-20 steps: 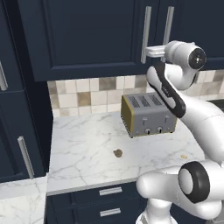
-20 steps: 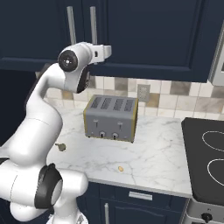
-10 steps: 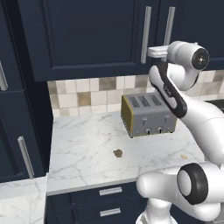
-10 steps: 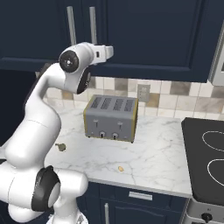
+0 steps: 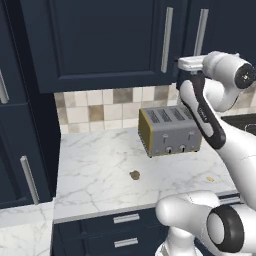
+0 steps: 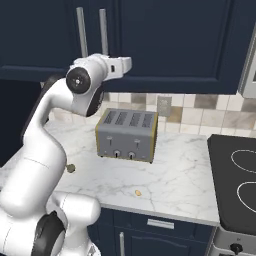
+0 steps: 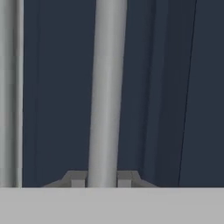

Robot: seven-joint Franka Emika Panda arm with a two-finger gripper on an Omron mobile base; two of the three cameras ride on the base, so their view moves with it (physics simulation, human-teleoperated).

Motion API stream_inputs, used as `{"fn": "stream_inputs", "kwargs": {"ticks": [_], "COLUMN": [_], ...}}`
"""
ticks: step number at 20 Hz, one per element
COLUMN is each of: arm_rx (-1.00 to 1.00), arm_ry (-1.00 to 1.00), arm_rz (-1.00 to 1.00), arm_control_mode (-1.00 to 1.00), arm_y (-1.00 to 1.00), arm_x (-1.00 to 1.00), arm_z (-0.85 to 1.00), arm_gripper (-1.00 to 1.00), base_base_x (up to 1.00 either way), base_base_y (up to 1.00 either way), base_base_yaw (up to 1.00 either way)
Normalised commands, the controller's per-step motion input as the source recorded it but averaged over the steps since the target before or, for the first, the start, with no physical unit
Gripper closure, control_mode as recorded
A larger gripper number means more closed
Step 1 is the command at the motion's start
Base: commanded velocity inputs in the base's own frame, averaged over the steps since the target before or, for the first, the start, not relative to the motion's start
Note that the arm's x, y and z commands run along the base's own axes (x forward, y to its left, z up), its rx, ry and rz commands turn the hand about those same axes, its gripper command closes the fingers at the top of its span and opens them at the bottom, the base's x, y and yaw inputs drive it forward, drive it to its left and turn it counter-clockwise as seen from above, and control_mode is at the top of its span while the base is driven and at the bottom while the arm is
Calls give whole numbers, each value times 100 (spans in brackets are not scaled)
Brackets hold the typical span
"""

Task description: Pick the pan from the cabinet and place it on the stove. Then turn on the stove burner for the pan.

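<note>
**A:** Pan first, please: where is it lying?

**B:** I cannot tell. The cabinet (image 5: 100, 45) is hanging at twelve o'clock over the counter (image 5: 95, 165), and its left door is standing shut and its right one is only starting to open, so the inside is hidden.

**A:** What is sitting on the counter, going from the left?

**B:** In the left base view, a small brown crumb (image 5: 134, 175) is lying on the marble at about seven o'clock from the toaster (image 5: 169, 131), well apart from it. The toaster is standing upright against the tiled wall (image 5: 95, 107), with its yellow side facing nine o'clock. A second, paler crumb (image 5: 210, 178) is lying at five o'clock from the toaster, near the front edge.

**A:** And the gripper?

**B:** The gripper (image 5: 191, 62) is reaching toward the cabinet at one o'clock above the toaster, just at the lower end of the silver bar handle (image 5: 201, 30). In the hand view the gripper (image 7: 101, 180) is clenching this bar: the bar is running straight up between the fingertips (image 7: 78, 180), and they are touching it on both sides. The other bar handle (image 7: 11, 92) is standing at nine o'clock from it, near but apart.

**A:** And further to the right?

**B:** In the right base view the stove (image 6: 235, 170) is lying flat at three o'clock from the toaster, well apart, with its white rings showing.
</note>
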Motion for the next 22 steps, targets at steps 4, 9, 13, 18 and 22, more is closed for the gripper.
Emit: {"fn": "stream_inputs", "kwargs": {"ticks": [4, 9, 13, 18, 22], "arm_rx": [0, 0, 0, 0, -1], "arm_ry": [-8, -2, 0, 0, 4], "arm_rz": [0, 0, 0, -1, -1], "arm_control_mode": [-100, -100, -100, -100, -100], "arm_y": [-34, -42, -54, -55, -17], "arm_x": [-100, -100, -96, -81, -65], "arm_z": [17, 30, 30, 21, -3], "arm_gripper": [100, 100, 100, 100, -100], "base_base_x": [0, 0, 0, 0, 0], "base_base_y": [0, 0, 0, 0, 0], "base_base_yaw": [0, 0, 0, 0, 0]}}
